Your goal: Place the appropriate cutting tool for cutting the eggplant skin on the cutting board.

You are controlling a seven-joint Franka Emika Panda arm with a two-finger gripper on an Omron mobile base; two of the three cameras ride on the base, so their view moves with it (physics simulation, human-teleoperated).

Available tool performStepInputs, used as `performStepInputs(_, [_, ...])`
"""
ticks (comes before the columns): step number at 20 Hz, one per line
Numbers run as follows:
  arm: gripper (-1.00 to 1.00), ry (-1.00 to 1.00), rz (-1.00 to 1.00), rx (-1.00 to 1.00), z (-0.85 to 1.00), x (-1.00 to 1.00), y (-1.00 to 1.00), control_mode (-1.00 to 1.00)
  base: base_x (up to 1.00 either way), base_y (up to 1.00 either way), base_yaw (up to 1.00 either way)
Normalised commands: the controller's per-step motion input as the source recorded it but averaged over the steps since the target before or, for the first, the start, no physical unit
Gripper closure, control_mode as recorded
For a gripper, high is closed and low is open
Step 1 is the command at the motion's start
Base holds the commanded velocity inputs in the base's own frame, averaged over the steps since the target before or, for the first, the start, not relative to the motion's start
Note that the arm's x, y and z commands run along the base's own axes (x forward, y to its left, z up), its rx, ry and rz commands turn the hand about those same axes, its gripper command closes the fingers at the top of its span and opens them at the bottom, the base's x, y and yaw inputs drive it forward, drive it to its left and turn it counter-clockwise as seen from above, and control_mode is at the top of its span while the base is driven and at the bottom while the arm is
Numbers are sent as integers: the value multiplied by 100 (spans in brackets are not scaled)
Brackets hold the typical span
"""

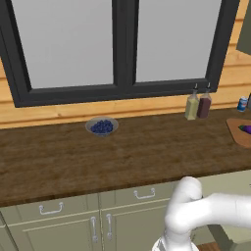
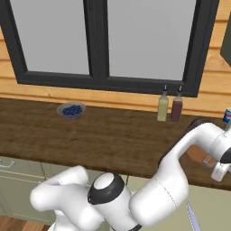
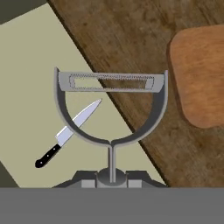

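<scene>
Hand view: tool (image 3: 112,179) grips peeler (image 3: 111,103) near cutting board (image 3: 201,74).

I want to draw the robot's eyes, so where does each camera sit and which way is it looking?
Left base view: behind the arm on its left, looking forward and down at the counter; the white arm rises lower right.
Right base view: behind on the right, same counter; the arm fills the bottom.
Hand view: on the hand, looking along the gripper, which is shut on the peeler, above the knife and cutting board.
Both base views share the bowl of blueberries and two bottles.
</scene>
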Motion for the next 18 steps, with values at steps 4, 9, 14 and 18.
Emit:
performStepInputs(4, [100, 0, 8, 0, -5, 69, 1, -100, 0, 0, 0])
performStepInputs(9, [100, 0, 8, 0, -25, 70, 0, -100, 0, 0, 0])
performStepInputs(14, [100, -2, 8, 0, -51, 43, 0, -100, 0, 0, 0])
performStepInputs(18, [100, 0, 5, 0, -29, 54, 0, -100, 0, 0, 0])
